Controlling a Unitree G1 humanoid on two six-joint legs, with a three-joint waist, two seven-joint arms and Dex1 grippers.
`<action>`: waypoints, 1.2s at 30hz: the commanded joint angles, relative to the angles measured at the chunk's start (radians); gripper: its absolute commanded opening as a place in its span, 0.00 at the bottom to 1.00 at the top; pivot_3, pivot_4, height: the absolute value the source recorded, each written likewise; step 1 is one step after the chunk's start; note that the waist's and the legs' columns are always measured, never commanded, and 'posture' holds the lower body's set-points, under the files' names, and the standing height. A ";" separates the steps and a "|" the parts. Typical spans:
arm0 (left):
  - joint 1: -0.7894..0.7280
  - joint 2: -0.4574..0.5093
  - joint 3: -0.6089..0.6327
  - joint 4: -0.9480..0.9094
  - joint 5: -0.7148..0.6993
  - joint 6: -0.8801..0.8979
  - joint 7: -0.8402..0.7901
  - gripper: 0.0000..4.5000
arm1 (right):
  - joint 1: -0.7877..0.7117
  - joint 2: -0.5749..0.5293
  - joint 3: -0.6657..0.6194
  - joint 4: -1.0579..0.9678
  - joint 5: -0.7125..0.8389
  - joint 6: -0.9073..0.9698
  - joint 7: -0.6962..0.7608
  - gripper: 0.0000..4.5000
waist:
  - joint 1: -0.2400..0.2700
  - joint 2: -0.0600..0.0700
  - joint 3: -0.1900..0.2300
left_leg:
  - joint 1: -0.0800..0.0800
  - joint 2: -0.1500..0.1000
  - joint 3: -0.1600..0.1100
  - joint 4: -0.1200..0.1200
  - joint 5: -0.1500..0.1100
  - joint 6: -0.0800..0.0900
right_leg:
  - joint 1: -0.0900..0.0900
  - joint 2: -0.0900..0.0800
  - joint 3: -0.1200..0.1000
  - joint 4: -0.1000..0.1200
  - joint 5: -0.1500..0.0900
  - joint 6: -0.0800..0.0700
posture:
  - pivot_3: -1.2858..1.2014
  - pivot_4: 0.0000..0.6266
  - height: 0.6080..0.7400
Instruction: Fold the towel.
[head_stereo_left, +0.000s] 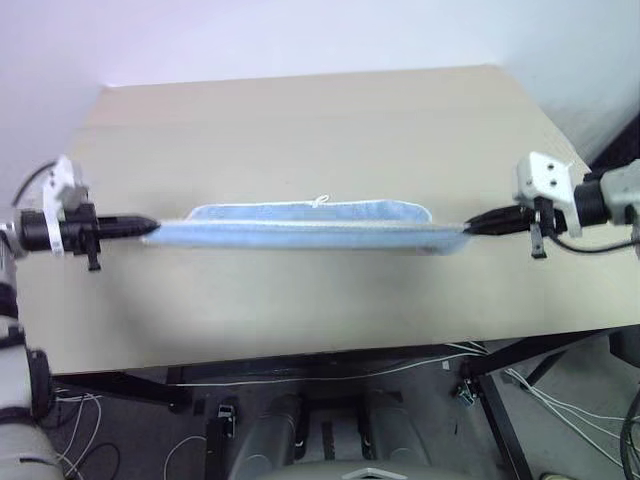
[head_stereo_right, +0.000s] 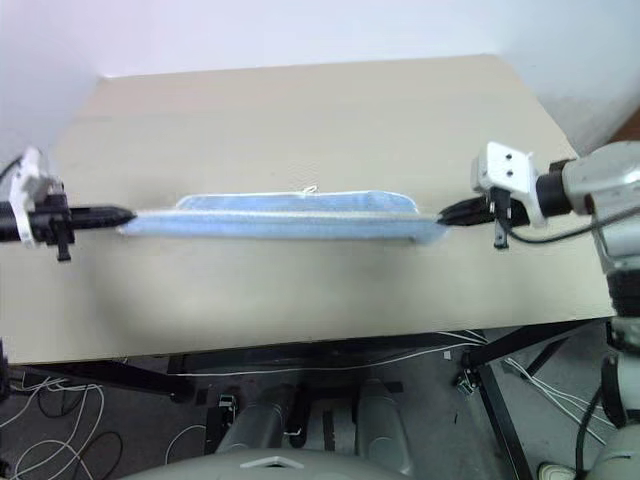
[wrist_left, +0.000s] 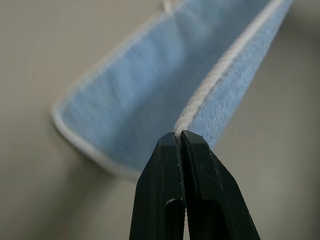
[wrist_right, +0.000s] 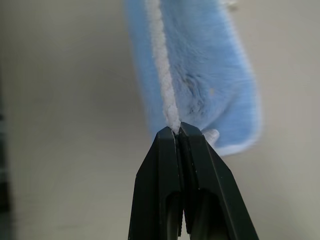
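The towel (head_stereo_left: 305, 228) is stretched mid-table (head_stereo_left: 320, 120), its white-edged ends clamped by the left gripper (head_stereo_left: 150, 228) and right gripper (head_stereo_left: 470, 226). Bare tabletop is left all around it, the table's edges well apart.

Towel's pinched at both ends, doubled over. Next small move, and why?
Probably lower both hands to lay the held edge on the table, then let go. The left gripper and right gripper are each shut on a white-edged corner of the towel, stretched taut between them. The far layer with the loop seems already down.
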 joint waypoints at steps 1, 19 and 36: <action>0.143 0.076 0.100 -0.136 -0.051 0.056 0.014 0.00 | 0.058 -0.080 -0.108 -0.059 0.038 0.020 0.008 0.00 | -0.001 0.000 0.000 | 0.000 0.000 0.000 0.000 0.000 0.000 | 0.000 0.000 0.000 0.000 0.000 0.000 | 0.52 0.24 1.00; 0.463 0.194 0.167 -0.094 -0.072 -0.048 0.055 0.00 | 0.350 -0.184 -0.208 -0.198 0.107 -0.108 0.051 0.00 | 0.022 0.001 0.000 | 0.004 0.003 0.001 -0.012 -0.001 0.000 | 0.002 -0.001 -0.001 -0.015 -0.004 -0.007 | 0.52 0.24 1.00; 0.315 0.062 0.090 -0.093 -0.062 -0.035 0.103 0.00 | -0.009 -0.008 -0.044 -0.274 0.185 0.283 -0.060 0.27 | 0.022 0.001 0.000 | 0.007 0.003 0.003 -0.018 -0.001 0.001 | 0.004 -0.001 0.000 -0.015 -0.002 -0.004 | 0.52 0.24 1.00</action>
